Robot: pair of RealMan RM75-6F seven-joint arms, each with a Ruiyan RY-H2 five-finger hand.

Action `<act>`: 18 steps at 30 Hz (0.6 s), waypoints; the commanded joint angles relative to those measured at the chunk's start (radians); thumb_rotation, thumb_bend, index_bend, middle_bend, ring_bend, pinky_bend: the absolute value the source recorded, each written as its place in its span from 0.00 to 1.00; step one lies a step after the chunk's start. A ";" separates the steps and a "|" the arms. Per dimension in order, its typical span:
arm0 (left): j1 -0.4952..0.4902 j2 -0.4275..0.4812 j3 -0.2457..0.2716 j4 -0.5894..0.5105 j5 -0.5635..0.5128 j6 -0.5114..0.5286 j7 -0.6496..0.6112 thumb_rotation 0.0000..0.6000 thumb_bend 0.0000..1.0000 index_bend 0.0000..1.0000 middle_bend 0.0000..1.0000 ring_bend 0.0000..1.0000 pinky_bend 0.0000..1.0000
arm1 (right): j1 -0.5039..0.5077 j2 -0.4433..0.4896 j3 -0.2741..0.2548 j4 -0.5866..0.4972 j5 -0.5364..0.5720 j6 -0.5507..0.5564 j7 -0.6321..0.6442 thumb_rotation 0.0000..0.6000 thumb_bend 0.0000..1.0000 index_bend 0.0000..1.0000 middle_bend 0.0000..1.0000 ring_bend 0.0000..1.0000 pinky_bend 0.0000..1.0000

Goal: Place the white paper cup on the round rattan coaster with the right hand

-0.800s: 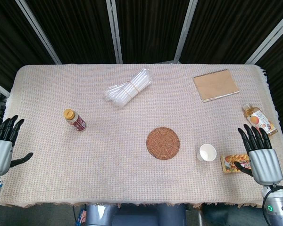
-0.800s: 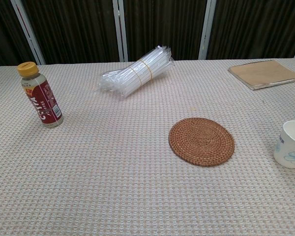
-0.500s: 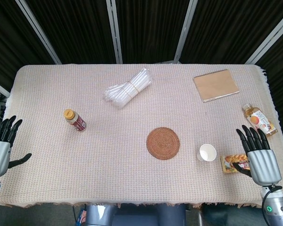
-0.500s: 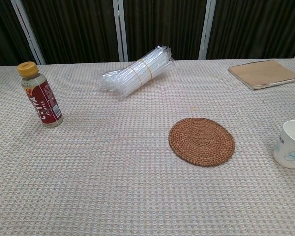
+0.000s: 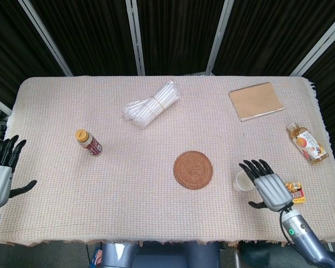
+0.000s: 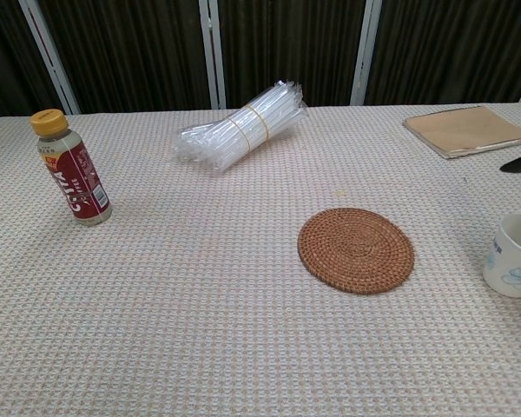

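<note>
Both views bright and evenly lit; light diffuse, apparently from overhead. Shadows soft and short: a faint one beside the bottle [image 6: 72, 168] in the chest view, a thin rim under the coaster [image 6: 356, 249]. Dark curtains [image 5: 173, 33] behind the desk [image 5: 128, 190] stay near black, little detail. Mild glare on the plastic straw bundle [image 5: 152, 104]. Focus sharp across the cloth weave in both views. No motion blur. Head view shows slight bowing at the desk's far edge.
</note>
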 commanded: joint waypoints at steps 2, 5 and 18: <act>-0.003 -0.003 -0.006 0.003 0.001 -0.005 0.004 1.00 0.00 0.00 0.00 0.00 0.00 | 0.060 -0.037 0.041 -0.003 0.143 -0.085 -0.122 1.00 0.00 0.04 0.12 0.07 0.07; -0.005 -0.004 -0.008 0.004 -0.001 -0.011 0.005 1.00 0.00 0.00 0.00 0.00 0.00 | 0.070 -0.057 0.051 0.002 0.190 -0.090 -0.159 1.00 0.00 0.04 0.15 0.12 0.18; -0.002 -0.001 -0.012 -0.003 0.004 -0.022 0.003 1.00 0.00 0.00 0.00 0.00 0.00 | 0.102 -0.153 0.069 0.061 0.261 -0.087 -0.176 1.00 0.23 0.27 0.42 0.40 0.38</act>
